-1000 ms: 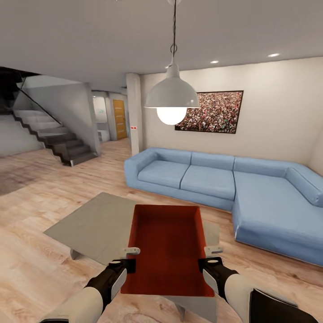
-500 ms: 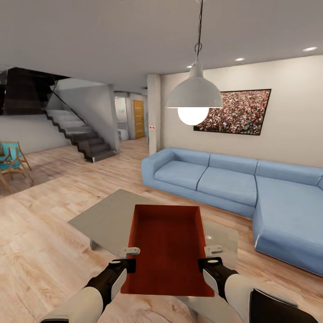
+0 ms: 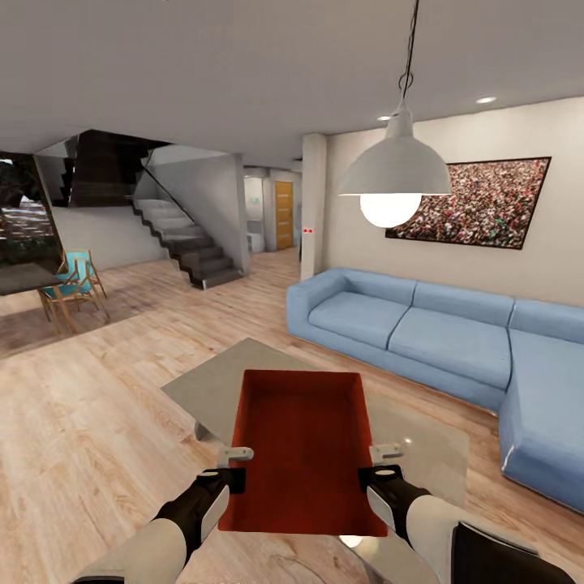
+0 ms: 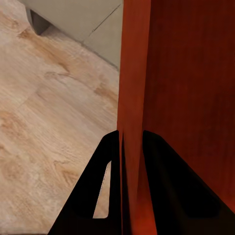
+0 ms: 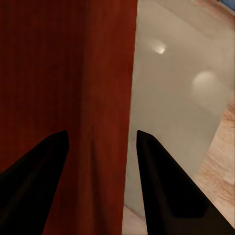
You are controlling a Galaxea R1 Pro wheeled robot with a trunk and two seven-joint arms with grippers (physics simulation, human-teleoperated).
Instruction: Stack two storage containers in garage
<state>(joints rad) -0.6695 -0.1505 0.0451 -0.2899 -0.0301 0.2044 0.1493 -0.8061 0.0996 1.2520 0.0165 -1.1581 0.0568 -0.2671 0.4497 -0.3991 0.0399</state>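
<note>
Both grippers, left (image 3: 235,456) and right (image 3: 388,451), pinch opposite long walls of the bin (image 3: 302,448), keeping it level at 6 o'clock above the table (image 3: 212,389) for carrying to the garage.

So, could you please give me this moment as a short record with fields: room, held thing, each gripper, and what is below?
room: living room, blue sofa, wood floor, stairs
held thing: red bin, open top, carried level
left gripper: clamped on the bin's left wall
right gripper: fingers astride the bin's right wall
below: grey low table
</note>
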